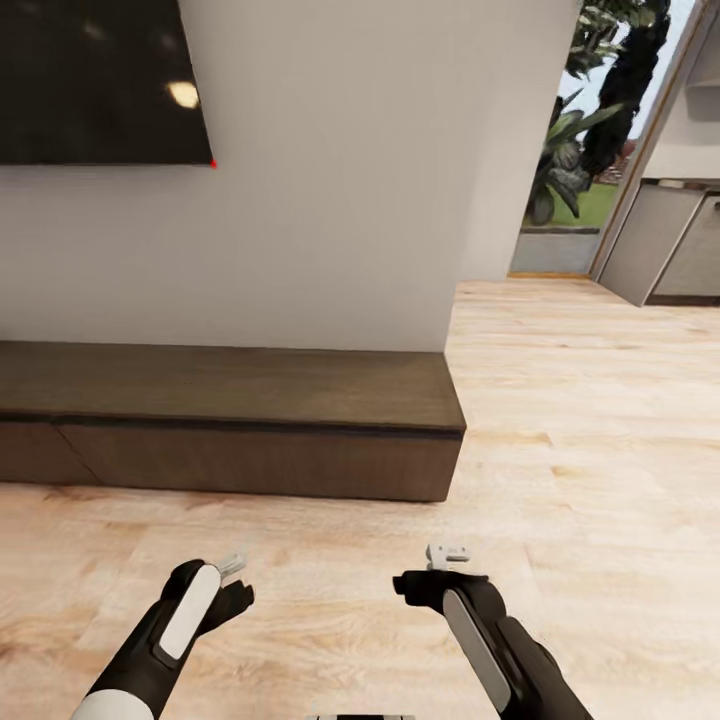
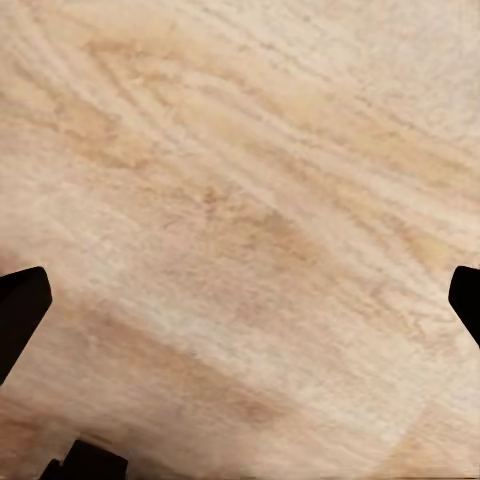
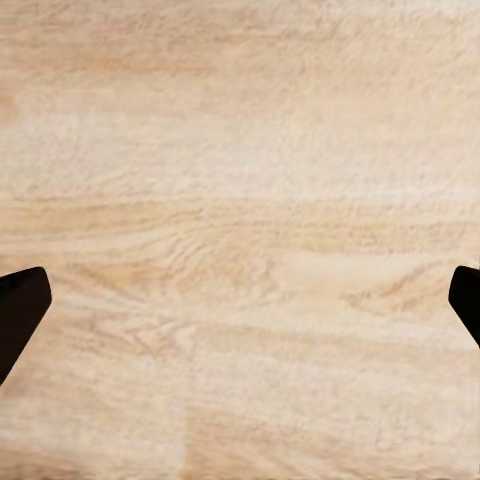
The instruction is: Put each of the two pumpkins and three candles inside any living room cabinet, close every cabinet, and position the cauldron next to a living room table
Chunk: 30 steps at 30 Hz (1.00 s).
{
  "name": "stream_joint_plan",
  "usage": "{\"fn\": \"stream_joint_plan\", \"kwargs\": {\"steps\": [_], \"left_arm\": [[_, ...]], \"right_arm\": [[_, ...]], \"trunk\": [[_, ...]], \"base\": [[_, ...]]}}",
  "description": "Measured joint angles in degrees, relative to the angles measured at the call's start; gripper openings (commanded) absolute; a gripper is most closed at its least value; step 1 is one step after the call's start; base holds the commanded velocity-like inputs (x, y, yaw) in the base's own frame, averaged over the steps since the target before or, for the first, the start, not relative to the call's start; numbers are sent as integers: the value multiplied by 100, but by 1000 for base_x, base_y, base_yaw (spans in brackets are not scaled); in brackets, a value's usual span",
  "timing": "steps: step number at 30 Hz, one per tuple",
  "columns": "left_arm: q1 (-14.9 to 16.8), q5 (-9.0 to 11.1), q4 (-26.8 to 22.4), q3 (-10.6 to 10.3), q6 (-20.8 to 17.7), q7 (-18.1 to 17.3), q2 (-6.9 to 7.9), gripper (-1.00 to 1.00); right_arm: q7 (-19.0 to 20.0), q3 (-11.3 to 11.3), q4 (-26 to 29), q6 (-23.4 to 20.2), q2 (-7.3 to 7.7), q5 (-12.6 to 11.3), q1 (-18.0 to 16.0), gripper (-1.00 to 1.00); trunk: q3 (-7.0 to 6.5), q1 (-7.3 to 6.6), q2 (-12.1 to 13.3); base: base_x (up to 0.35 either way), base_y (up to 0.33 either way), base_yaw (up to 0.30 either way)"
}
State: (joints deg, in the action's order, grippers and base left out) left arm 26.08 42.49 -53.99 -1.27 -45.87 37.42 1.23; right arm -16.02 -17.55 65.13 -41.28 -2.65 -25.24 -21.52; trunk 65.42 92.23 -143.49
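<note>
A white wall [image 1: 330, 200] runs across the head view, with the corner of a dark television screen [image 1: 95, 80] mounted high on it at the left. To the right a doorway shows garden plants [image 1: 600, 110] and grey kitchen units [image 1: 670, 245]. Pale wood floor [image 1: 560, 420] lies below. Against the wall stands the cabinet [image 1: 230, 425], long, low and dark brown, its top bare and its drawer fronts flush, so it looks closed. It sits just ahead of the robot, slightly left.

Both arms hang low over the floor. The left gripper [image 1: 232, 585] and the right gripper [image 1: 432, 572] carry nothing; each wrist view shows fingers [image 2: 20, 310] [image 3: 20, 315] spread wide at the picture's edges with bare boards between.

The robot appears to be in transit or searching. To do this well, turn the base and head to scan the room for pumpkins and candles, keeping the arms tucked clear of the cabinet's edge while moving.
</note>
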Motion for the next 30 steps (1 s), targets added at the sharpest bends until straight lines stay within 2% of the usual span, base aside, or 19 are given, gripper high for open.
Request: {"fn": "stream_joint_plan", "kwargs": {"steps": [4, 7, 16, 20, 27, 30], "left_arm": [[-1, -5, 168, -282, 327, -24, 1, 100], [-1, -3, 253, -370, 449, -28, 1, 100], [-1, -9, 288, -401, 502, -30, 0, 100], [-1, -11, 290, -401, 507, -29, 1, 100], [-1, -7, 295, -421, 683, -29, -7, 100], [-1, -13, 319, -426, 729, -27, -7, 100]], "right_arm": [[-2, -2, -288, 87, -6, 1, 1, 100], [-7, -2, -419, 236, -7, 40, 1, 100], [-11, -26, -489, 377, -8, 54, 1, 100], [-11, -28, -491, 379, -3, 54, 1, 100], [-11, -33, -549, 427, 0, 57, 1, 100], [-12, -40, -693, 573, -1, 61, 1, 100]], "trunk": [[-66, -10, 5], [-116, -19, 9], [-263, -45, 21], [-328, -53, 29], [-412, -206, 309], [-394, -209, 310]], "base": [[-330, 0, 229], [-216, 0, 231], [-28, 1, 231], [-219, 50, 231], [-284, 71, 231], [-79, 16, 229]]}}
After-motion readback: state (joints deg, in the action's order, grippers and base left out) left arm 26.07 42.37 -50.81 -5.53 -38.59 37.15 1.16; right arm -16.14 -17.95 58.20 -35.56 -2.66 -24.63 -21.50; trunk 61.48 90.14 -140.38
